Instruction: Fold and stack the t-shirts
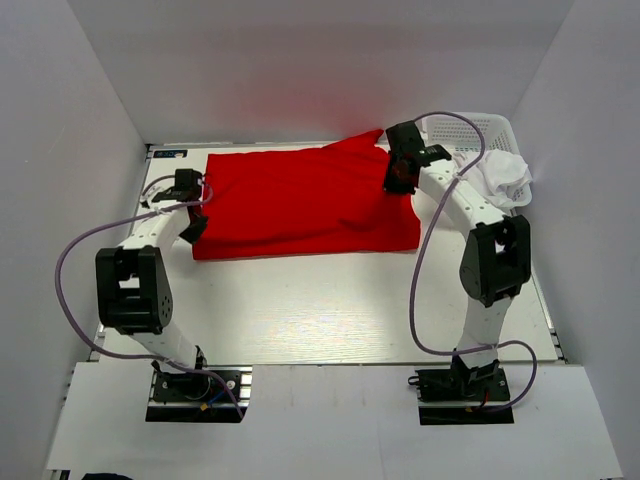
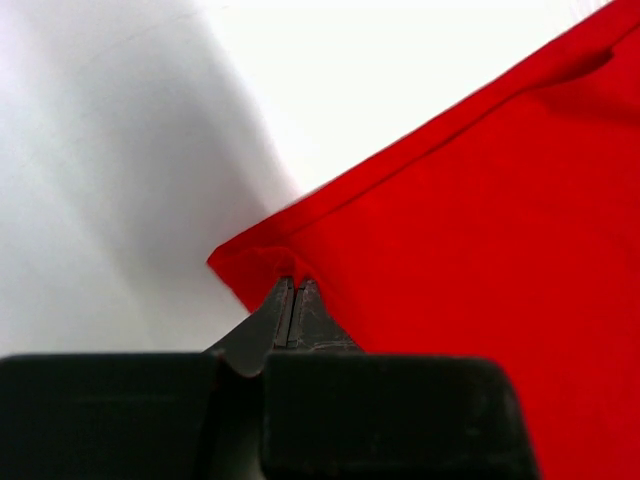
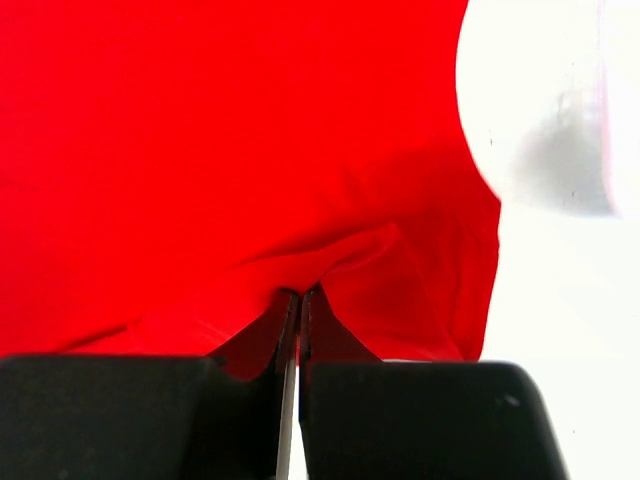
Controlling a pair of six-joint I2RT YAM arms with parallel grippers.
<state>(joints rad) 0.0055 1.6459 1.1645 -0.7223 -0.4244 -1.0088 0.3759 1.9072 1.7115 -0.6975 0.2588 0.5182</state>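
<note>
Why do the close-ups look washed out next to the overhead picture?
Top view: sharp, evenly lit, with a red glow from the red shirt on the back wall. Left wrist view: everything beyond the shirt blown out to white, soft grey shadow at left. Right wrist view: background at upper right blurred, red oversaturated.

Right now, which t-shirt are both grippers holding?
The red t-shirt, spread out: the left gripper and right gripper each pinch an edge. The white t-shirt sits bunched at the basket, untouched.
</note>
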